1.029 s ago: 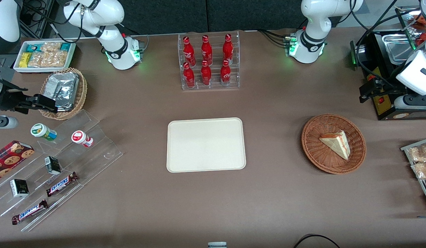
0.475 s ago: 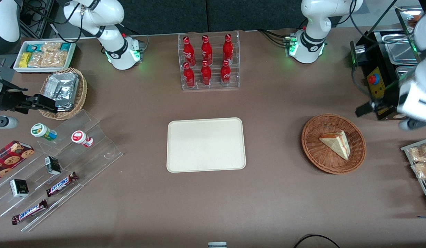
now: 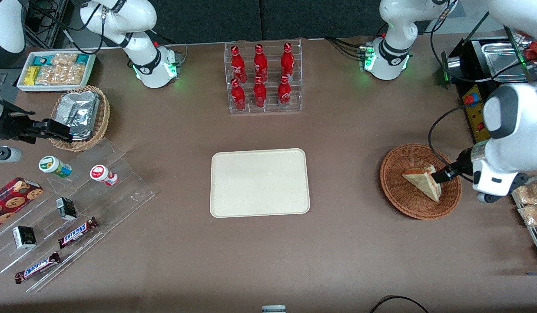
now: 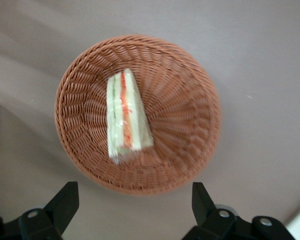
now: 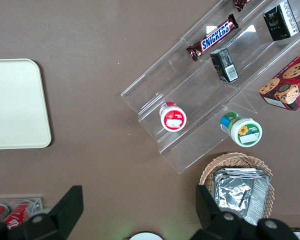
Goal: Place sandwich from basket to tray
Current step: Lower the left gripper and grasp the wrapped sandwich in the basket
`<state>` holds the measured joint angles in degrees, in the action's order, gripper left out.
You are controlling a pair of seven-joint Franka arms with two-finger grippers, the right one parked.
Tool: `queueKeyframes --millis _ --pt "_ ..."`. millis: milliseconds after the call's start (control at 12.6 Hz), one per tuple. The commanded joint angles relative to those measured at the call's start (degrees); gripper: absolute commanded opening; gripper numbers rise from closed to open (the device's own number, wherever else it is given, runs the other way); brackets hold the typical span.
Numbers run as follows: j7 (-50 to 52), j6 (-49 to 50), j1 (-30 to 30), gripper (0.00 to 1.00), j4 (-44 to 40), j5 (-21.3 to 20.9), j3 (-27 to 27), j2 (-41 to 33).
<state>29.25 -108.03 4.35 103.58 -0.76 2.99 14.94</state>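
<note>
The sandwich (image 3: 422, 181) (image 4: 125, 117), a pale bread wedge with red, orange and green filling, lies in the shallow reddish-brown basket (image 3: 394, 191) (image 4: 190, 125) toward the working arm's end of the table. My left gripper (image 3: 442, 175) (image 4: 132, 200) hovers above the basket, over its rim on the working arm's side. It is open, with nothing between its fingers (image 4: 65, 202). The cream tray (image 3: 260, 182) (image 5: 15, 105) sits bare at the table's middle, level with the basket.
A clear rack of red bottles (image 3: 262, 78) stands farther from the camera than the tray. A black appliance (image 3: 472, 87) and a rack of snack packets (image 3: 531, 204) flank the basket. A clear stepped stand with snacks (image 3: 77, 217) lies toward the parked arm's end.
The left arm swung from beside the black appliance toward the camera and now hangs over the basket. The sandwich, basket and tray have not moved.
</note>
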Motion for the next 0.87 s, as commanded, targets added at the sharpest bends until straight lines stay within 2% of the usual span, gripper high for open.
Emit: queueKeyframes --millis 0,791 --pt "1.07 -7.17 0.39 1.00 7.23 -0.65 -1.06 -0.36" --pt "1.16 -20.98 0.39 1.00 12.96 -0.56 -2.11 7.20"
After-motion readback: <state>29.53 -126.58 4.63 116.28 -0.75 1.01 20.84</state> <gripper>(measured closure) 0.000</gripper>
